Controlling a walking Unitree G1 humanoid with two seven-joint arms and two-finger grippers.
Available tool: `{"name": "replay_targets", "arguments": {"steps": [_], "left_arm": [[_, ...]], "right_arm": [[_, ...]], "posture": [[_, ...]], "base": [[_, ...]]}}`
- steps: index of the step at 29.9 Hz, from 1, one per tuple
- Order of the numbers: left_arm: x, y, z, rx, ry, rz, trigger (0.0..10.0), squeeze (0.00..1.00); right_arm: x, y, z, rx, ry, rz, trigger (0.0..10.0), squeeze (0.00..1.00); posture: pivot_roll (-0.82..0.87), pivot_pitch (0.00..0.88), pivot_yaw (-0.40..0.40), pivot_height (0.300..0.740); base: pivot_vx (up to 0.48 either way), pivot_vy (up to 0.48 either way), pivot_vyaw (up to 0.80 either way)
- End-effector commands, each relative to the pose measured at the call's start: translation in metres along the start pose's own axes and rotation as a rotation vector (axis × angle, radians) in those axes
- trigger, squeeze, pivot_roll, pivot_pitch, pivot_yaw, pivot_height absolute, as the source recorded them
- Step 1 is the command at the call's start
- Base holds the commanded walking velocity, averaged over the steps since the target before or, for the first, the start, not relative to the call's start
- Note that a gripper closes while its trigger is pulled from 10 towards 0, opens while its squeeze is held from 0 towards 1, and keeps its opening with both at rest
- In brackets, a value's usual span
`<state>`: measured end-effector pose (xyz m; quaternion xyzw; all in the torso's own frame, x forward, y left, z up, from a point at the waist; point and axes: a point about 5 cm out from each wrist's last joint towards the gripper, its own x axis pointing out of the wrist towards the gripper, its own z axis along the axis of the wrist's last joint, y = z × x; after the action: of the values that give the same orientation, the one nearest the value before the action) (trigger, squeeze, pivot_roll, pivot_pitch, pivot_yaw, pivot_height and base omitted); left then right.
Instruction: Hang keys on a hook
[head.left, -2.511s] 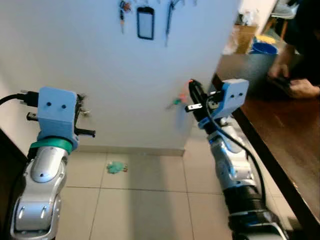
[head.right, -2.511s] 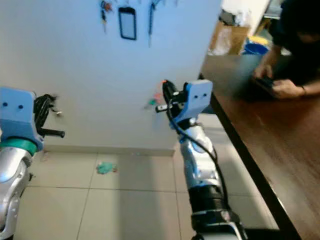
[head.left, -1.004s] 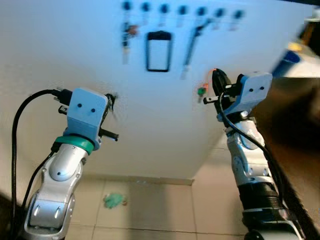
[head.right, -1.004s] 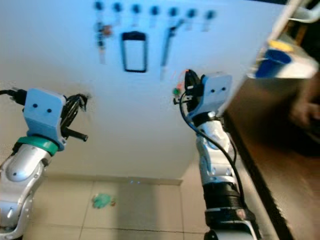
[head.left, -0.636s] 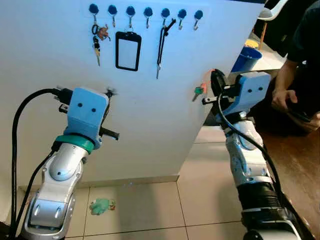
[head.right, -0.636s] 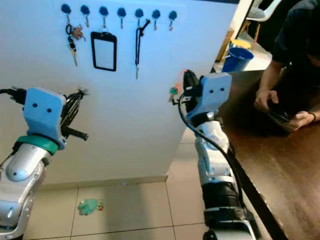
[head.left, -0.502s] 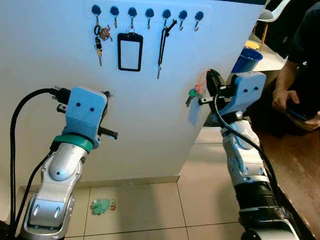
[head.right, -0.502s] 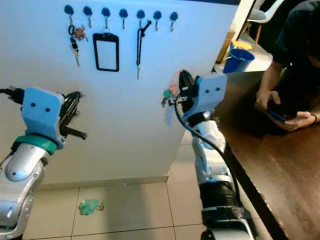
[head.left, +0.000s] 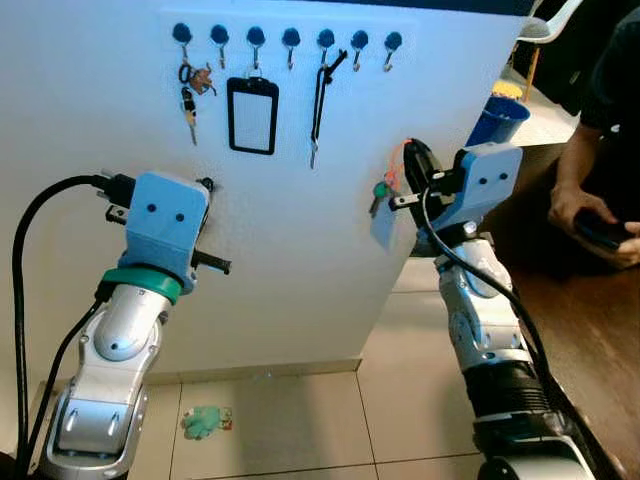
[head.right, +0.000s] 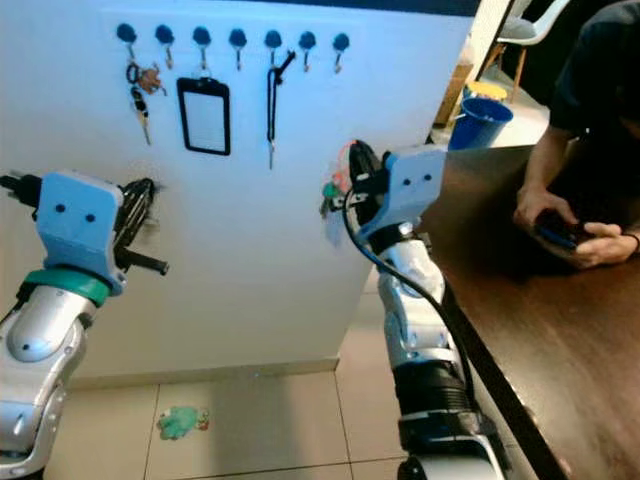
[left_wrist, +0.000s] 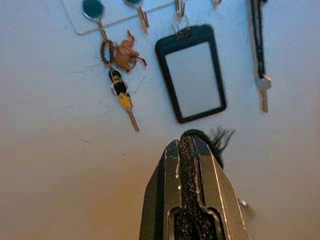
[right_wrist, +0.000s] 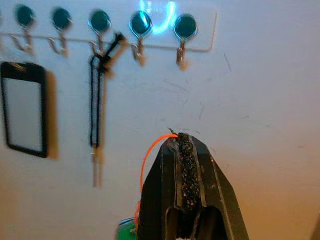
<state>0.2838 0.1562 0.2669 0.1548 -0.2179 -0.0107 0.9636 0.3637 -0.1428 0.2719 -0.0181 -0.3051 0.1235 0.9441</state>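
Note:
A rack of several blue-capped hooks is fixed high on the white wall. My right gripper is raised below the rack's right end, shut on an orange loop. From the loop hang the keys with a green tag. The two hooks at the right end are bare. My left gripper is held up lower left of the rack. It is shut on a black cord.
Other keys, a black badge holder and a black lanyard hang on the rack. A person sits at the brown table on the right. A blue bucket stands behind. A green plush toy lies on the tiles.
The camera has tilted up from the floor, bringing the hook rack into view. My right gripper has moved slightly up, and the keys now dangle below it.

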Motion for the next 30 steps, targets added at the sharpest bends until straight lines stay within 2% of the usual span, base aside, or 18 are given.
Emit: {"name": "replay_targets", "arguments": {"steps": [1, 5, 30], "left_arm": [[-0.0014, 0.0018, -0.0028, 0.004, 0.010, 0.013, 10.0, 0.00], [-0.0015, 0.0019, -0.0028, 0.002, 0.009, 0.014, 10.0, 0.00], [-0.0035, 0.0034, -0.0019, -0.018, 0.004, 0.007, 10.0, 0.00]], "right_arm": [[0.0015, 0.0009, 0.0024, 0.007, -0.018, 0.006, 10.0, 0.00], [0.0014, 0.0009, 0.0026, 0.008, -0.019, 0.007, 10.0, 0.00], [0.0006, 0.0013, 0.0063, 0.020, -0.046, 0.010, 10.0, 0.00]], "posture": [[0.18, 0.114, 0.018, 0.740], [0.18, 0.114, 0.018, 0.740], [0.18, 0.120, 0.023, 0.740]], "base": [[0.368, 0.000, 0.00], [0.348, 0.000, 0.00], [0.000, 0.000, 0.00]]}}
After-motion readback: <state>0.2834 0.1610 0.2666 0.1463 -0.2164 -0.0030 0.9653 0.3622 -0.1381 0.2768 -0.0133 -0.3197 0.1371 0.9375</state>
